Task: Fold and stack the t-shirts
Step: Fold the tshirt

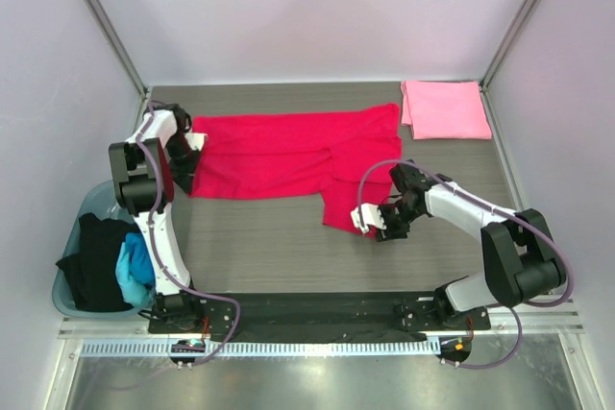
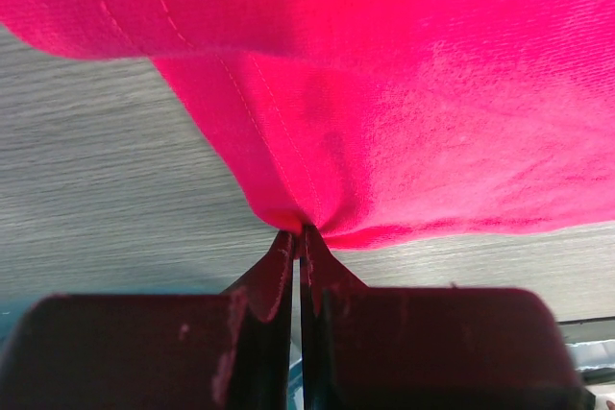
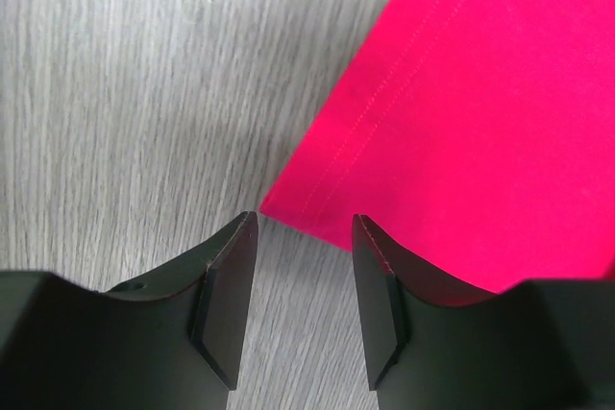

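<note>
Two arms (image 1: 154, 208) outstretched, left tool (image 2: 300, 233) pinching red t-shirt (image 1: 279, 156) (hem), right tool (image 3: 305, 220) parted.

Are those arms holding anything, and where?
The left tool pinches the red t-shirt at a bunched bit of its edge. The right tool is open at the shirt's corner, holding nothing.

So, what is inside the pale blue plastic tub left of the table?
A crumpled black cloth garment fills most of the tub, with a bright blue cloth garment beside it. Whatever lies beneath them is covered.
</note>
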`<state>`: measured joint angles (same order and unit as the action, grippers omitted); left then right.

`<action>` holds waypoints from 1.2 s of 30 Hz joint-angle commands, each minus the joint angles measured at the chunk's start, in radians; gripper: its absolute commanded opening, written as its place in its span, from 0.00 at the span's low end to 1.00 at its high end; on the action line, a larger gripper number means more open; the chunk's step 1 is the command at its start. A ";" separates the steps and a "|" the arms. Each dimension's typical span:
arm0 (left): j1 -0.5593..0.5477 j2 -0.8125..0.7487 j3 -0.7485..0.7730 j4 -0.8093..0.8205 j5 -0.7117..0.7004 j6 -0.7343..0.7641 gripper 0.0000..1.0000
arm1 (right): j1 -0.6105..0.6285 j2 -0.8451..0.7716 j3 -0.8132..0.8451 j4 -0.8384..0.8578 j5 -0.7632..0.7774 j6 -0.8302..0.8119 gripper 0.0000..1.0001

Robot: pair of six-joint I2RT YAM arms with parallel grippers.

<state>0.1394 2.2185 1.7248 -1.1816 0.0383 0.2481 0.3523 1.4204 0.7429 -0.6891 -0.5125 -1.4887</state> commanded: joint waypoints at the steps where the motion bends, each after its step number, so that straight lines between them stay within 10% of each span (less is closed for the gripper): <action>1: 0.000 -0.011 -0.005 0.014 -0.025 0.023 0.00 | 0.008 0.017 0.049 -0.059 -0.029 -0.065 0.49; 10: 0.000 -0.005 -0.001 0.013 -0.031 0.026 0.00 | 0.016 0.066 0.055 -0.076 -0.012 -0.088 0.41; 17: -0.003 -0.023 -0.002 -0.006 -0.021 0.042 0.00 | 0.025 0.037 0.055 -0.076 0.012 0.001 0.04; 36: -0.006 -0.135 0.024 -0.283 0.001 0.171 0.00 | 0.024 -0.406 0.055 -0.244 0.114 0.260 0.01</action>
<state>0.1375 2.1376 1.7187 -1.3170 0.0212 0.3870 0.3714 1.0336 0.7761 -0.9066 -0.4229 -1.2995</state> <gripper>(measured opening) 0.006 0.026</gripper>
